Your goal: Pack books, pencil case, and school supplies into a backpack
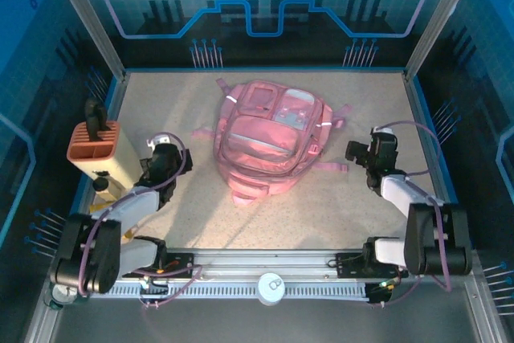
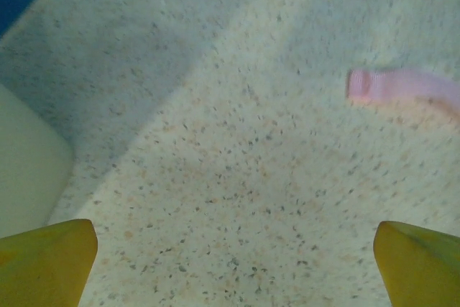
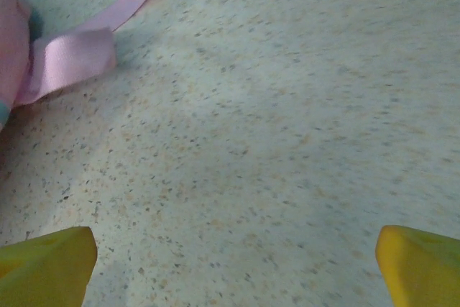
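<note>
Beneath the left pincer [image 1: 165, 160] and the right pincer [image 1: 363, 153], a pale speckled surface [image 1: 321, 214]. Between the two pincers, flat on that surface, the large soft pink backpack [image 1: 269, 138] with translucent front panels: right of the left pincer, left of the right one, touching neither. Near the left pincer, on its left, an orange slotted plastic holder [image 1: 92, 144] atop a cream block [image 1: 112, 170]. Left pincer spread wide, yellow fingertips [image 2: 47, 260] far apart, gripping nothing, bare surface between; a flat pink strap end [image 2: 402, 85] ahead to its right. Right pincer equally wide and empty, yellow fingertips [image 3: 50, 260] well apart; a pink webbing strap [image 3: 72, 55] ahead to its left.
</note>
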`<state>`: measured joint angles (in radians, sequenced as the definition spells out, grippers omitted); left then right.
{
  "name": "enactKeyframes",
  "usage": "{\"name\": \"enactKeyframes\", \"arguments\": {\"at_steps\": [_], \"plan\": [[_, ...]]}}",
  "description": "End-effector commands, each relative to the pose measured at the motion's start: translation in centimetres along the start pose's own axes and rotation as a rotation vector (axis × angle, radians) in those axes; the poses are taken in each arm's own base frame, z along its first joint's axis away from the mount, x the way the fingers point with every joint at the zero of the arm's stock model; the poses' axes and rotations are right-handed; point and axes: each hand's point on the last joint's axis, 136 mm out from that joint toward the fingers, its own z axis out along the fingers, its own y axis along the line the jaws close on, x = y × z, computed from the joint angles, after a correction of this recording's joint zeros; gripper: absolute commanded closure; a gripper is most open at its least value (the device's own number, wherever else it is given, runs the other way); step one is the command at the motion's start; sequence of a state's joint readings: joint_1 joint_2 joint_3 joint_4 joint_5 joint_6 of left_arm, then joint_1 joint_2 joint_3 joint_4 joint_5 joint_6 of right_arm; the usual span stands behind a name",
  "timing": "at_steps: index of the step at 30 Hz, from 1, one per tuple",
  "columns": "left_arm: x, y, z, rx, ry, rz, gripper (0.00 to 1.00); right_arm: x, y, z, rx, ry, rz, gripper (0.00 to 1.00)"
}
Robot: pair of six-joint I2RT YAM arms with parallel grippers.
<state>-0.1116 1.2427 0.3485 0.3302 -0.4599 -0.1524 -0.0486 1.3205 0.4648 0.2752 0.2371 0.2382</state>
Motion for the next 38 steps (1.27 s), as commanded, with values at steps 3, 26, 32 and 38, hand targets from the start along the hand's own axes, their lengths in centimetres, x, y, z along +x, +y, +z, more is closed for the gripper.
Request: {"name": "enactKeyframes", "arguments": {"at_steps": [3,26,32,38], "plan": [[-6.9,-4.1,-0.4,0.221,-0.338,0.07,0.01,-5.1,4.7,-0.5,-0.264,-0.34,-0.105,0.0],[-5.7,-4.9,3.3,0.313,-0.258,0.039,0.01,-3.3,8.5,0.9,-0.286,-0.323,-0.294,0.0],[-5.6,-5.0,3.3,0.318,-0.255,0.041,0.01,-3.4,8.5,0.9,-0.286,-0.324,-0.294,0.01],[-5.6,-5.0,3.3,0.319,-0.255,0.041,0.01,-3.3,8.5,0.9,-0.299,-0.319,-0.289,0.0]]}}
